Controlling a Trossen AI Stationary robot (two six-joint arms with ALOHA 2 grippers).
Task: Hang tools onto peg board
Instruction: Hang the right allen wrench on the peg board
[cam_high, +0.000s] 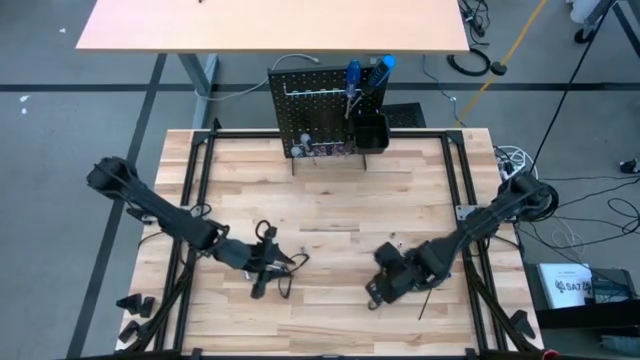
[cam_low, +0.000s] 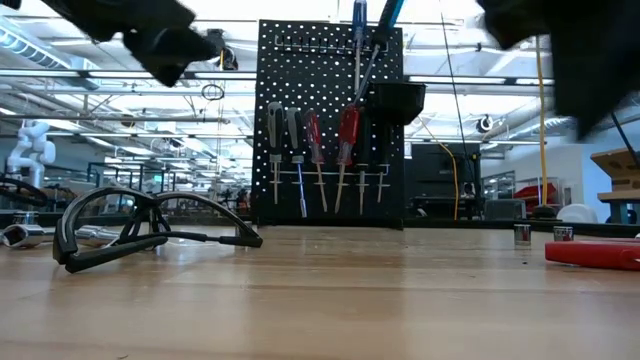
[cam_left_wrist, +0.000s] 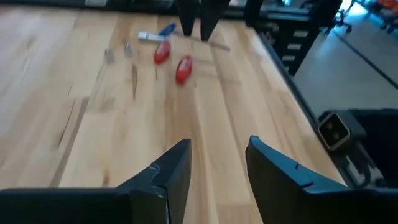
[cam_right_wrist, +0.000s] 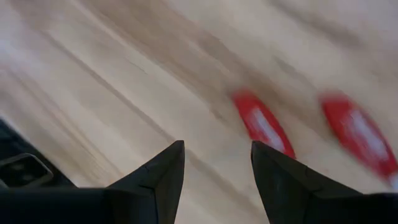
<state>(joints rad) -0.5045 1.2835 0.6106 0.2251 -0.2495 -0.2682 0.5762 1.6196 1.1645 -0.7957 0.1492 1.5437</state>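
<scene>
I see left tool (cam_left_wrist: 214, 171) spread, empty, over counter (cam_high: 330, 200) near front-left. Right tool (cam_right_wrist: 217, 171) spread, empty, near front-right, above two red tools (cam_right_wrist: 264, 127). Peg board (cam_high: 310, 110) upright at far edge, screwdrivers hanging.

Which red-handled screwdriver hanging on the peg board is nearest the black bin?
The red screwdriver with the thicker handle, beside the bin; the slimmer red one hangs farther.
</scene>
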